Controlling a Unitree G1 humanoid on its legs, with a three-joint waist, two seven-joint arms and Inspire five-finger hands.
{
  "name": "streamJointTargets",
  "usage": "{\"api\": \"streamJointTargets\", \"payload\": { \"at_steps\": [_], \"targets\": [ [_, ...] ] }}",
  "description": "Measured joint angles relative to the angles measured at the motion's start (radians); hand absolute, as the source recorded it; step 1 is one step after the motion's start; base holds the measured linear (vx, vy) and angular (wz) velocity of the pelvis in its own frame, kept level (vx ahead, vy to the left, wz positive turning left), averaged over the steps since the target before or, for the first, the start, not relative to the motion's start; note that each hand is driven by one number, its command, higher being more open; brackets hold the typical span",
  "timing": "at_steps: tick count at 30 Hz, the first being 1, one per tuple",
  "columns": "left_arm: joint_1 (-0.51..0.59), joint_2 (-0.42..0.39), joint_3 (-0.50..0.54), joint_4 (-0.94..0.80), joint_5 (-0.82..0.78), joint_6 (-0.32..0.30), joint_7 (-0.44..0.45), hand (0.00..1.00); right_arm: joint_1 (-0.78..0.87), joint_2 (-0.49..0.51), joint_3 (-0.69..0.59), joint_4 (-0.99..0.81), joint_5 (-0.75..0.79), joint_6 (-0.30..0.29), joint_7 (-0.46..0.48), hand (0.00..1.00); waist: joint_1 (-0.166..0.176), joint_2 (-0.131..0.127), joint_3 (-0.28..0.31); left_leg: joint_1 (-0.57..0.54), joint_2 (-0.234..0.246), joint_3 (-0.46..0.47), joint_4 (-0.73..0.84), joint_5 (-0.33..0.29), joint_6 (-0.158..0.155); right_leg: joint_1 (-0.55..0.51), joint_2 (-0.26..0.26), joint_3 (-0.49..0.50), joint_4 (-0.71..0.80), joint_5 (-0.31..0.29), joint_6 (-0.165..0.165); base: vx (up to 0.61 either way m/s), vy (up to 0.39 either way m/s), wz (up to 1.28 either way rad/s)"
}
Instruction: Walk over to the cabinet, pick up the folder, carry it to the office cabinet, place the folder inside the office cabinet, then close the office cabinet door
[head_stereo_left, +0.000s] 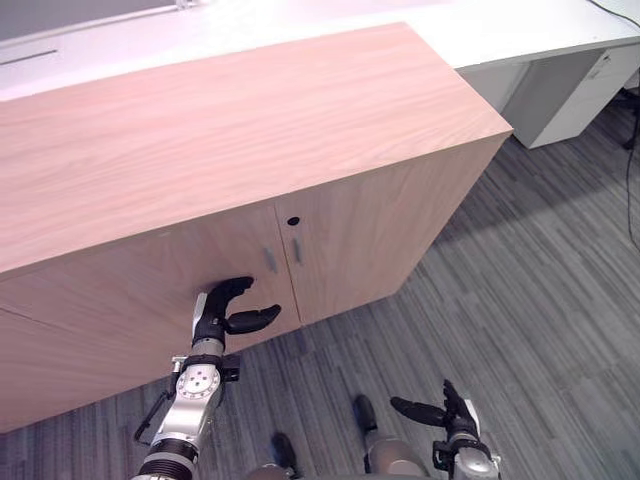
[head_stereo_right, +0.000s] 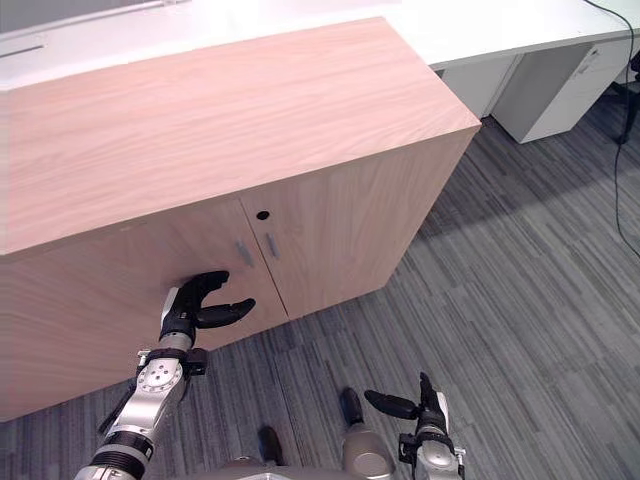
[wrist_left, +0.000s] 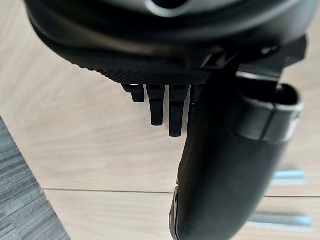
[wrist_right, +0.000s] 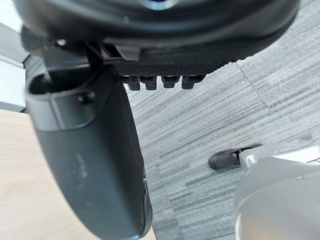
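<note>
Low against the office cabinet's (head_stereo_left: 250, 130) left door (head_stereo_left: 130, 290), the left hand (head_stereo_left: 214, 318) sat half-open, empty; folder presumably inside. Its curled fingers (head_stereo_left: 232, 287) might snag the handles (head_stereo_left: 269, 259), tugging the door ajar. Right hand (head_stereo_left: 447, 410) hung open, empty

My left hand (head_stereo_left: 222, 318) is black, its fingers (wrist_left: 156, 107) blocky and square-ended, with a white cover (head_stereo_left: 199, 308) along one side. The palm (wrist_left: 150, 75) has a fine ribbed texture, and the thumb (wrist_left: 225, 165) is a thick, smooth, glossy shell. Behind it the wrist (head_stereo_left: 200, 381) is a silver-grey disc ringed with small dark screws. My right hand (head_stereo_left: 452, 412) is the same black, with a white patch (head_stereo_left: 470, 408) too
</note>
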Motion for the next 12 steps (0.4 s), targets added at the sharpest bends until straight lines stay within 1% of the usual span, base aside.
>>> {"api": "streamJointTargets", "payload": {
  "at_steps": [2, 5, 7, 8, 10, 12],
  "targets": [
    [0.056, -0.037, 0.017, -0.023, -0.003, -0.018, -0.012, 1.0, 0.001, 0.0, -0.017, 0.001, 0.001, 0.005, 0.001, 1.0, 0.0, 0.009, -0.006, 0.011, -0.006, -0.013, -0.032, 0.024, 0.002, 0.003, -0.001, -0.017, 0.0, -0.003, -0.004, -0.06, -0.021, 0.22],
    [0.141, -0.056, 0.03, -0.042, -0.014, -0.023, -0.036, 1.0, 0.003, -0.002, -0.045, 0.001, 0.001, 0.011, 0.0, 1.0, 0.004, 0.011, -0.007, 0.027, -0.009, -0.032, -0.054, 0.042, 0.004, 0.018, 0.001, -0.039, -0.001, -0.018, -0.014, -0.03, -0.024, 0.19],
    [0.205, -0.056, 0.043, -0.038, -0.014, -0.023, -0.06, 1.0, 0.003, -0.01, -0.059, 0.001, 0.001, 0.011, 0.0, 1.0, 0.007, 0.012, -0.01, 0.034, -0.011, -0.041, -0.054, 0.042, 0.004, 0.031, 0.001, -0.047, -0.004, -0.026, -0.005, -0.01, -0.021, 0.16],
    [0.24, -0.056, 0.052, -0.028, -0.013, -0.022, -0.073, 1.0, 0.002, -0.019, -0.059, 0.0, 0.001, 0.011, 0.001, 1.0, 0.009, 0.013, -0.012, 0.034, -0.012, -0.05, -0.054, 0.042, 0.004, 0.036, -0.002, -0.055, -0.007, -0.027, -0.004, 0.0, -0.016, 0.18],
    [0.272, -0.057, 0.085, 0.041, 0.007, -0.019, -0.103, 1.0, 0.006, -0.029, -0.067, -0.001, -0.001, 0.01, 0.007, 1.0, 0.02, 0.011, -0.018, 0.033, -0.014, -0.065, -0.055, 0.042, 0.004, 0.05, -0.006, -0.074, -0.018, -0.028, -0.004, 0.01, -0.016, 0.22],
    [0.287, -0.057, 0.105, 0.087, 0.01, -0.014, -0.109, 1.0, 0.007, -0.03, -0.078, -0.001, -0.002, 0.01, 0.009, 1.0, 0.028, 0.011, -0.023, 0.033, -0.014, -0.071, -0.055, 0.041, 0.004, 0.056, -0.008, -0.08, -0.023, -0.029, -0.003, 0.01, -0.009, 0.11]
  ]
}}
